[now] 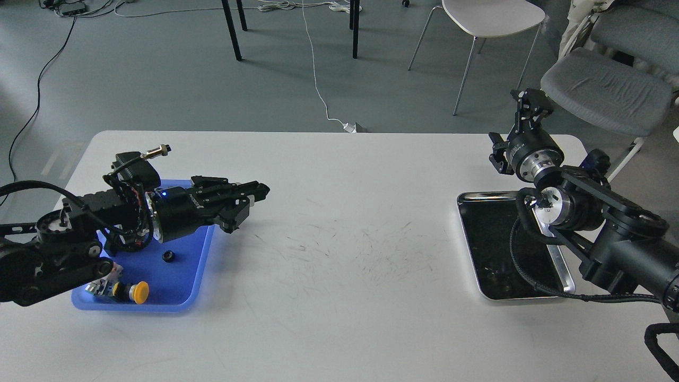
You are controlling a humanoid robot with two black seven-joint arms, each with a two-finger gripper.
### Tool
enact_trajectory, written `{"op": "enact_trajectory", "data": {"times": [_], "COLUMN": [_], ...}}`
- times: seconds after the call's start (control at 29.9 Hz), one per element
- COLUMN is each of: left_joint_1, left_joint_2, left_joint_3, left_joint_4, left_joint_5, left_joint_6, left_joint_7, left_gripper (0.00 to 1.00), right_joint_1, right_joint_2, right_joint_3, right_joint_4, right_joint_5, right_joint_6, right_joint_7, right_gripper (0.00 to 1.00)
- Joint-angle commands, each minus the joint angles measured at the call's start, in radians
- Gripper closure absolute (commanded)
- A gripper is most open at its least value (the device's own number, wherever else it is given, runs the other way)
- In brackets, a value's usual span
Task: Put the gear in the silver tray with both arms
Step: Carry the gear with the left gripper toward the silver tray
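Note:
The silver tray (565, 265) lies on the white table at the right, its dark bottom bare. My left arm reaches in from the left. My left gripper (259, 190) points right, just past the right edge of a blue tray (185, 286), fingers close together on a small pale part that looks like the gear (252, 195). My right arm crosses over the silver tray. My right gripper (531, 102) points up and away beyond the table's far right corner. It is small and dark, its fingers spread wide apart.
The blue tray holds a small black ring part (168, 255) and a yellow push button (139, 292). Grey chairs (604, 90) stand behind the far right corner. The table (345, 254) is scuffed in the middle.

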Motion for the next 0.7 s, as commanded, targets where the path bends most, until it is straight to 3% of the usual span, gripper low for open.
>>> {"op": "enact_trajectory", "data": {"times": [0.0,0.43,0.67], "left_joint_1": [0.001,0.019,0.056], "left_joint_2": [-0.087,-0.433,-0.539], "left_joint_3": [0.003,0.036,0.065], "left_joint_4": [0.018,0.236,0.335], "left_joint_5": [-0.001,0.001,0.001], "left_joint_6": [-0.006,-0.022,-0.023], "left_joint_7": [0.0,0.0,0.0], "left_gripper": [0.91,0.91,0.91], "right_joint_1": [0.001,0.003,0.0], "right_joint_2": [0.0,-0.003,-0.004], "right_joint_3": [0.0,-0.005,-0.005], "right_joint_4": [0.0,0.0,0.0], "right_joint_5": [0.0,0.0,0.0], "right_joint_6": [0.0,0.001,0.001], "right_joint_7": [0.0,0.0,0.0], "right_gripper": [0.01,0.01,0.01]}}
